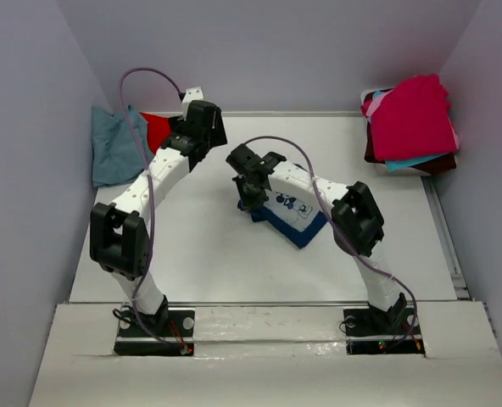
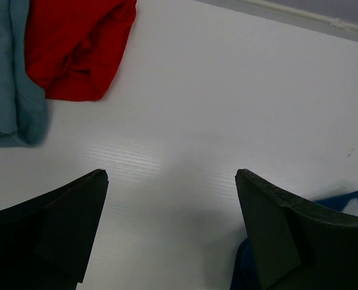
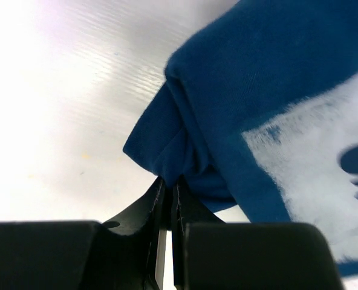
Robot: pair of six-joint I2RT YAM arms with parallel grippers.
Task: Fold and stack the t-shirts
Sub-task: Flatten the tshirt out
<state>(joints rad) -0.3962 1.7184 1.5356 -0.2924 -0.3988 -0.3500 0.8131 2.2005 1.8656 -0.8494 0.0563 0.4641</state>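
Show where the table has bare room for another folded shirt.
Bare table lies on the near side of the navy shirt, and along the far edge between the red shirt and the magenta-topped stack. Crowded: both far corners, and the centre.

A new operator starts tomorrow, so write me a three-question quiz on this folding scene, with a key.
1. True or false: the left tool is shut on a t-shirt.
2. Which colour tops the stack at the far right corner of the table? A turquoise, B magenta, C navy.
3. What does the right tool pinch?
Key: 1 false, it stands open with nothing between its fingers; 2 B; 3 a folded edge of the navy t-shirt.
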